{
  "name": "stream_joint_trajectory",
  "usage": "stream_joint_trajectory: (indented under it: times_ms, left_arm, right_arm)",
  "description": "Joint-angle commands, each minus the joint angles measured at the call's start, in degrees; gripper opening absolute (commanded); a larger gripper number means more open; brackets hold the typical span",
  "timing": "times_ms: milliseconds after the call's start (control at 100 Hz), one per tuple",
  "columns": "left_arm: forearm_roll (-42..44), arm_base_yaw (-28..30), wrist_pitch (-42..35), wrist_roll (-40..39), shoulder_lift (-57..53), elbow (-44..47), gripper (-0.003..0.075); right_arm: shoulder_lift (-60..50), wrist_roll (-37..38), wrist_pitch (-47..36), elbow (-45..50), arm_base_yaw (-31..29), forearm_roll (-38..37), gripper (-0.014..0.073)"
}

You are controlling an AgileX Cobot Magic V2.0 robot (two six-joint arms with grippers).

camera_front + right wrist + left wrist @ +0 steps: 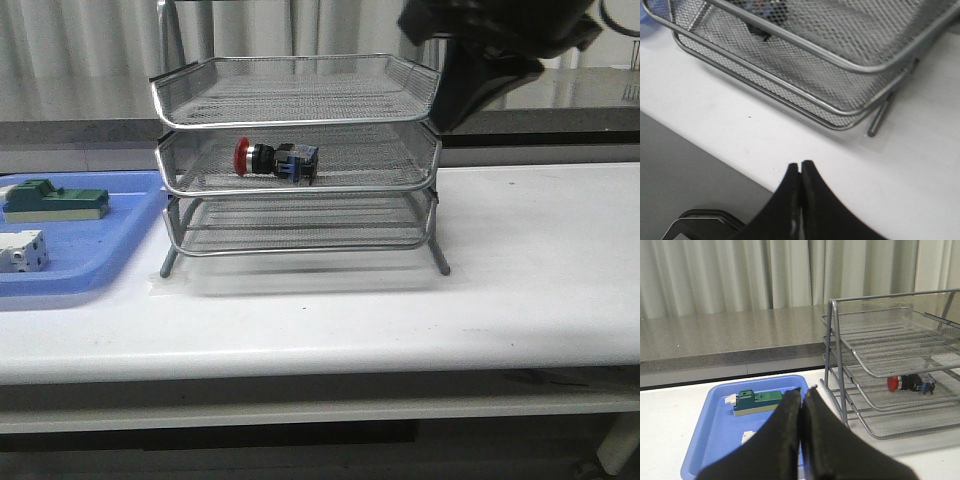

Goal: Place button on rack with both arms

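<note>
Left of the rack (300, 160): a blue tray (110, 255) with a green block (55, 198) and a white block (22, 250). Left gripper (803, 390) short of that tray, pointing level toward it, jaws pressed together, holding nothing. Inside the rack, on the middle tier: the button (275, 160), lying on its side, long axis across the tier, red head toward the blue tray. Right of the rack and high: right gripper (800, 165), likewise closed and empty, probably the nearer one, though nothing looks left to carry.

The red-headed button (275, 159) lies on its side in the silver rack's (297, 160) middle tray.
</note>
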Motion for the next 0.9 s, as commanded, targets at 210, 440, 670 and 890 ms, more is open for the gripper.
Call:
stream_joint_trajectory:
  times_ms: [210,440,670,890]
  left_arm:
    - [-1.02,0.17,-4.63,-0.61,0.7,-1.4,-0.002]
    - [-1.02,0.17,-4.63,-0.61,0.7,-1.4,-0.002]
    - [-1.02,0.17,-4.63,-0.61,0.7,-1.4,-0.002]
    - [-1.02,0.17,-4.63,-0.61,0.7,-1.4,-0.002]
  right_arm:
    - [-19.11,1.96,-13.43,15.01,-6.5,0.1,-0.0058]
    - [-33.64,1.96,-20.8,27.58,-9.76,0.1,-0.0058]
    - [-49.62,1.96,-23.14,37.4,-12.11,0.15,-0.0058]
    - [-62.41,1.96,-22.95,42.92,-12.58,0.15,-0.0058]
